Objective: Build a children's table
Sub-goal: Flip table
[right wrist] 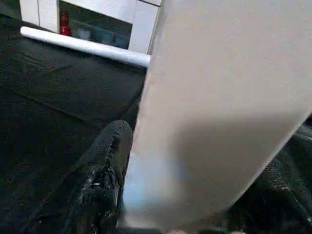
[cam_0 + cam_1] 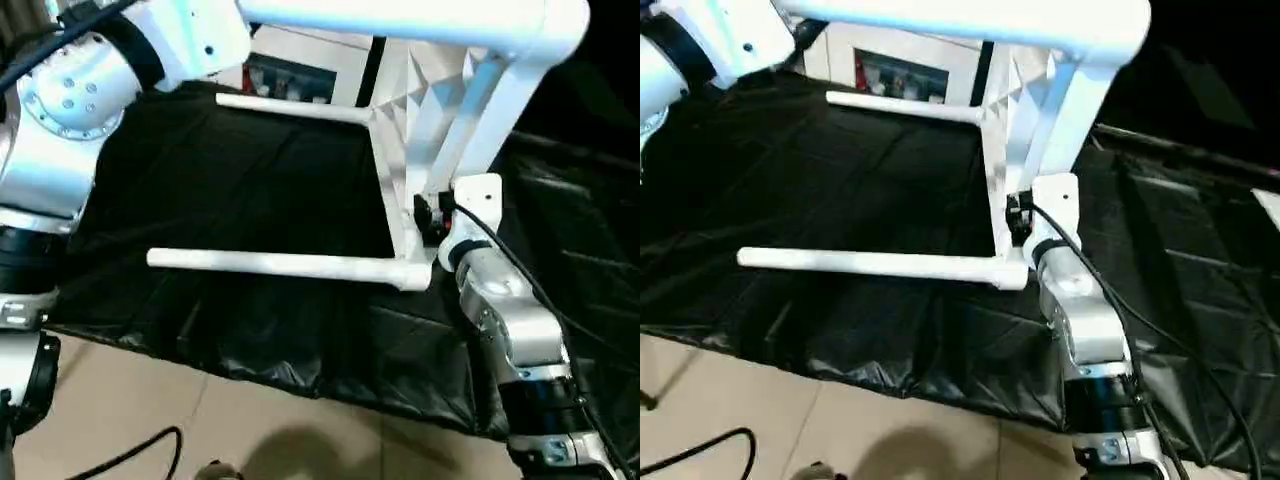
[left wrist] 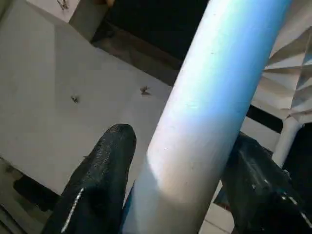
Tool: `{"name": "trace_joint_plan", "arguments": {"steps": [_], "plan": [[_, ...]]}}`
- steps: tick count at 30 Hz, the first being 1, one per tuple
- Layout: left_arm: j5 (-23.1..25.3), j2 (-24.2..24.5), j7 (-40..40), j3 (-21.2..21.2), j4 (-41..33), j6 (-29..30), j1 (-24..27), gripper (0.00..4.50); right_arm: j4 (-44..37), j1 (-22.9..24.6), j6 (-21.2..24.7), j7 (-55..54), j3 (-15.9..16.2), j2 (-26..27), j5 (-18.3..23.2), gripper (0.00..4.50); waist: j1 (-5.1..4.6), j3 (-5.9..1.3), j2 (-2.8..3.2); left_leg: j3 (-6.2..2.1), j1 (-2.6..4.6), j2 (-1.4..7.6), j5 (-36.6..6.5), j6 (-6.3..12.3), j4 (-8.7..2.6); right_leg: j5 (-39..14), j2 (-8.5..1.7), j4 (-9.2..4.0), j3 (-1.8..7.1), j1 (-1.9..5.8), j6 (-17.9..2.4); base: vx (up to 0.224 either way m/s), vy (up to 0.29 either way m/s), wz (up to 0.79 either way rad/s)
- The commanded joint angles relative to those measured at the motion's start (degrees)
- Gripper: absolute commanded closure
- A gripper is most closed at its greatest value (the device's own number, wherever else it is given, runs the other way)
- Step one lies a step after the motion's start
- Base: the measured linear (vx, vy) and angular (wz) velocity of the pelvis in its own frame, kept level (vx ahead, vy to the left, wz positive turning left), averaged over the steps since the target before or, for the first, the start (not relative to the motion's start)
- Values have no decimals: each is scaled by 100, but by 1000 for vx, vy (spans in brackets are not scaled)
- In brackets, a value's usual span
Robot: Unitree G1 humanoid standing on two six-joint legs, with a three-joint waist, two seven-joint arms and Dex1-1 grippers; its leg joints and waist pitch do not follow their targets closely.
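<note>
Under my arms a black crinkled sheet (image 2: 250, 190) covers the work surface across the middle of the frame, its wrinkled front edge hanging over a pale tiled floor (image 2: 130, 400) along the bottom. The children's table (image 2: 400, 150) lies tipped on its side on the sheet at centre right. Its lower near leg (image 2: 270, 264) stretches left across the middle, low over the sheet. A black cable (image 2: 120, 455) trails on the floor at the lower left.
</note>
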Motion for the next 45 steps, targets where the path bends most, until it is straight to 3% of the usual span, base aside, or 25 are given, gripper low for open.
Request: {"name": "trace_joint_plan", "arguments": {"steps": [1,2,5,11,21,23,27,29,31,36,37,38,39,40,42,43,45], "plan": [[-67,-171,-145,-243,167,-120,-72,203,243,-91,-193,137,130,49,-32,172,-7,-317,282,-242,184,317,-2087,-813,-491,-1444,-511,-499,297,85,-632,0,0,0],[-50,-174,-237,-219,276,-152,-91,208,449,-157,-509,167,94,53,-86,172,-11,-333,274,-228,198,309,-2163,-796,-475,-1456,-514,-523,299,77,-651,0,0,0],[-13,-159,-240,-215,306,-152,-99,215,521,-172,-658,173,62,72,-79,172,11,-326,310,-234,175,312,-2077,-726,-482,-1504,-526,-514,308,102,-705,0,0,0],[14,-179,-143,-112,387,-54,-87,233,647,-184,-961,243,40,93,-62,220,29,-347,383,-215,150,317,-1766,-639,-484,-1204,-512,-476,305,127,-787,0,0,0],[-170,-276,-73,253,569,134,-190,240,1142,-409,-1581,344,-93,6,-126,244,26,-352,382,-191,131,304,-1597,-547,-465,-1179,-514,-476,306,142,-796,0,0,0],[-261,-341,4,365,543,196,-182,241,1140,-464,-1627,364,-140,-34,-117,245,31,-369,376,-175,117,298,-1397,-489,-442,-1000,-510,-458,310,159,-811,0,0,0],[-709,-621,332,883,544,414,-196,241,1337,-1013,-1905,554,-315,-562,-239,246,28,-385,351,-141,69,276,-1007,-383,-398,-595,-492,-408,302,205,-895,0,0,0],[-866,-696,474,1091,517,429,-202,241,1459,-1298,-2007,627,-450,-787,-216,246,32,-404,345,-122,46,261,-777,-281,-361,-382,-491,-378,299,228,-965,0,0,0],[-989,-760,553,1223,471,487,-184,241,1502,-1460,-2037,685,-519,-919,-191,246,47,-415,361,-102,-11,241,-365,-65,-327,161,-466,-318,289,240,-1054,0,0,0],[-1369,-959,923,1833,269,699,162,241,1664,-2323,-2216,1073,-719,-1606,-122,263,10,-373,334,-87,-12,234,-730,-12,-317,-582,-454,-402,269,216,-1033,0,0,0],[-1422,-981,928,1917,183,775,289,241,1631,-2449,-2187,1134,-755,-1699,-95,265,10,-360,302,-78,4,244,-860,4,-310,-832,-461,-424,276,185,-983,0,0,0],[-1409,-1005,897,1984,92,859,428,241,1622,-2560,-2156,1228,-751,-1786,-82,269,10,-355,319,-84,4,253,-886,-12,-324,-1006,-463,-438,270,180,-943,0,0,0],[-1409,-1005,897,1984,92,859,428,241,1622,-2560,-2156,1228,-751,-1786,-82,269,18,-365,339,-93,19,264,-889,-28,-319,-1005,-466,-428,265,169,-950,0,0,0],[-1398,-1053,804,2057,-63,955,696,241,1567,-2674,-1972,1628,-601,-1923,-63,273,12,-363,309,-86,21,269,-887,-17,-317,-928,-451,-418,266,155,-956,0,0,0],[-1382,-1071,778,2073,-100,986,768,241,1558,-2689,-1926,1791,-518,-1963,-70,273,-11,-358,309,-107,-3,280,-913,-10,-333,-857,-445,-422,257,165,-937,0,0,0],[-1372,-1071,754,2071,-114,973,830,241,1509,-2640,-1892,1962,-345,-1972,-162,273,-16,-371,236,-95,15,281,-889,12,-325,-758,-433,-417,258,162,-930,0,0,0],[-1392,-1078,757,2080,-115,984,834,241,1496,-2613,-1889,2031,-301,-1945,-154,273,-3,-369,241,-96,8,272,-806,52,-322,-707,-448,-405,265,163,-931,0,0,0]]}}
